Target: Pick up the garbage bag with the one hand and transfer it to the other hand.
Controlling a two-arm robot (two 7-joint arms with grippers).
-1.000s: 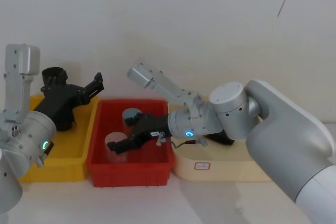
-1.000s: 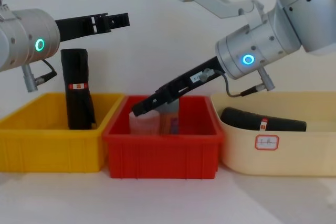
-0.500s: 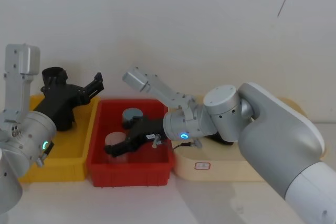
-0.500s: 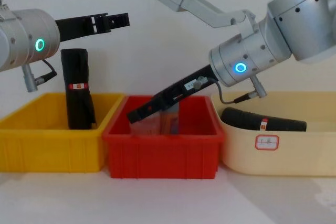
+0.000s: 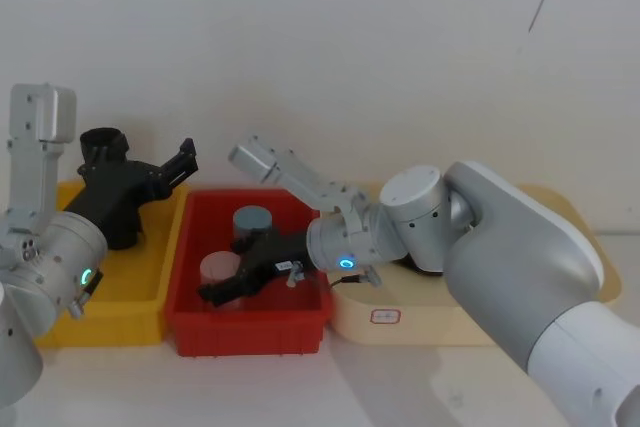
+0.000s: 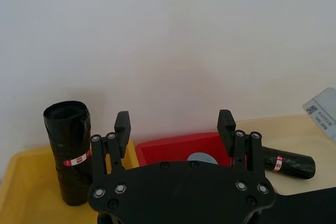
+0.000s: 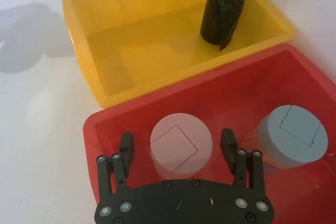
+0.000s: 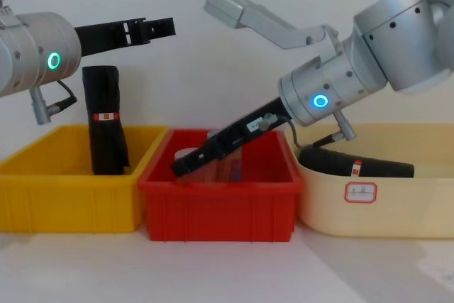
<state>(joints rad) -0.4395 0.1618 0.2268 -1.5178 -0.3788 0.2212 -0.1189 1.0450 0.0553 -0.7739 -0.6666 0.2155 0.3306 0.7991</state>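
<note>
While scanning the right side, find the garbage bag [image 8: 383, 168] lying on its side in the cream bin [image 8: 425, 204], label band toward the left, touched by neither gripper. Just above and left of it, see the right arm sloping down into the red bin [image 8: 220, 211] in the middle. There, note the right gripper [image 7: 177, 142] with fingers spread, one on each side of a pale pink cylinder [image 7: 181, 156]; cannot tell whether touching. Beside that, a grey-blue cylinder [image 7: 292, 135]. Farther left, in the yellow bin [image 8: 64, 207], see a second black roll [image 8: 105, 133] standing on end toward the far wall. Above that roll, well clear of it, find the left gripper [image 6: 174, 124] level in the air, fingers spread wide, holding nothing.
</note>
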